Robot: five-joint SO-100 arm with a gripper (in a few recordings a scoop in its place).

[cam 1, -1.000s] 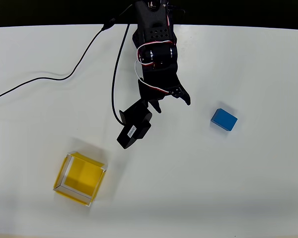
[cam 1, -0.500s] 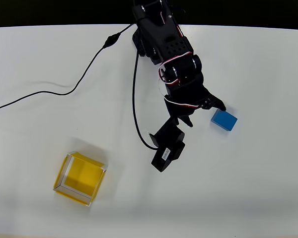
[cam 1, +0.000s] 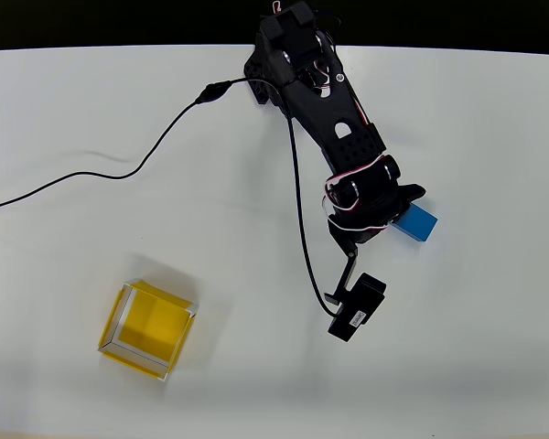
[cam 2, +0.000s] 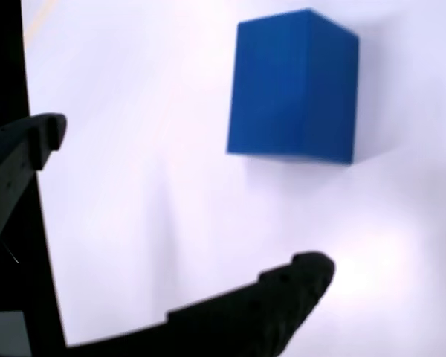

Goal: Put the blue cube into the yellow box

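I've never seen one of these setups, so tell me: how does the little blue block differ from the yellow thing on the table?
The blue cube is a solid block; the yellow box is an open, hollow tray with thin whitish rim edges. The blue cube is clearly smaller than the yellow box. In the overhead view the blue cube lies at the right, partly under the arm, with the open gripper close by, while the yellow box sits apart at lower left. Both rest on the white table, each in one plain colour.

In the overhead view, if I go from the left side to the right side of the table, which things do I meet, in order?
Loose black cable → yellow box → gripper → blue cube, which lies partly under the arm's end.
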